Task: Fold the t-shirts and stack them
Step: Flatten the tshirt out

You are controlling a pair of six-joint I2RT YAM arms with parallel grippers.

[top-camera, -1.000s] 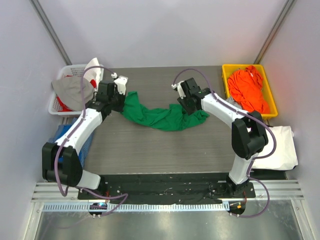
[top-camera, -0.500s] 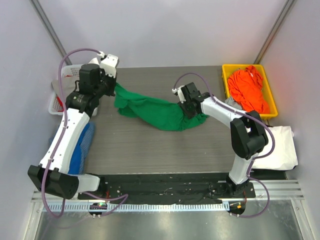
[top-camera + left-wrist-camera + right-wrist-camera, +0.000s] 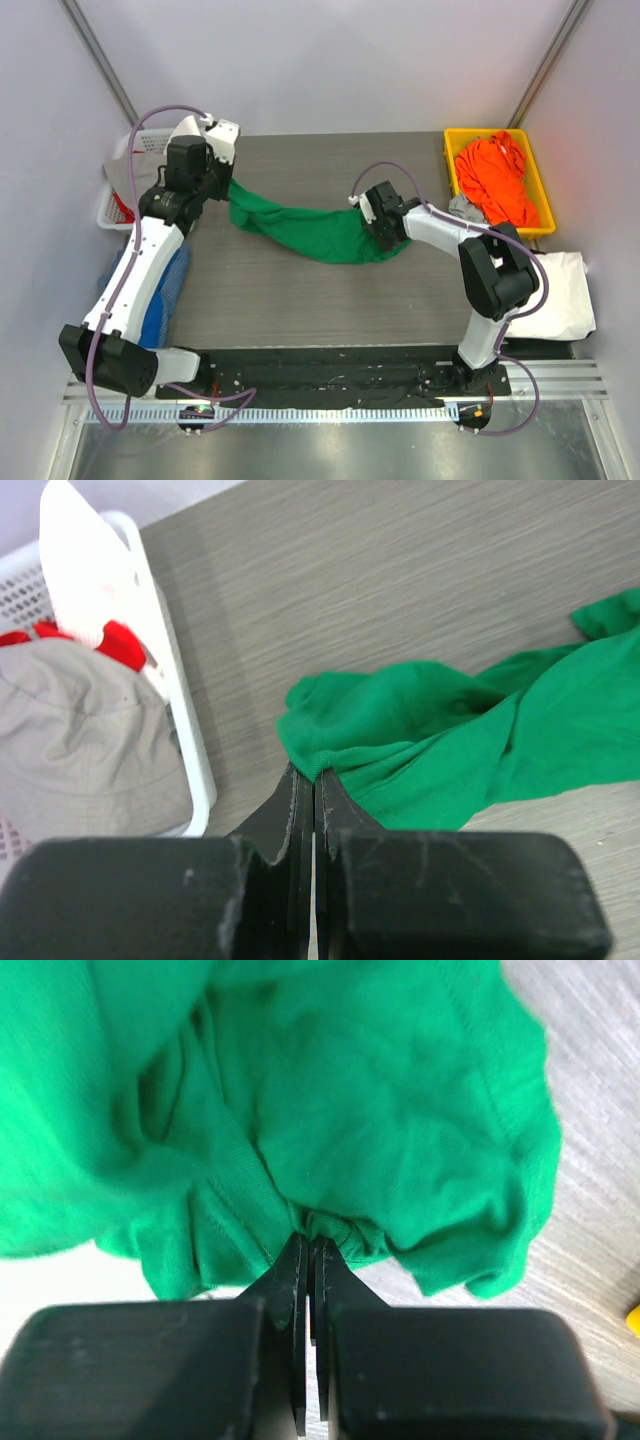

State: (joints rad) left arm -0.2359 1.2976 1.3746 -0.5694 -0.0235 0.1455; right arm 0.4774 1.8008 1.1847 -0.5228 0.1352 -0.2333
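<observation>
Right jaws closed onto a bunched fold of green shirt (image 3: 310, 228); left jaws clenched its hem. Soft, limp, light; likely best held at corners.

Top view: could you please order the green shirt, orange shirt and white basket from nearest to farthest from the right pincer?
1. Green shirt, mid-table, gripped by the right pincer.
2. Orange shirt, back right.
3. White basket, far left.
</observation>
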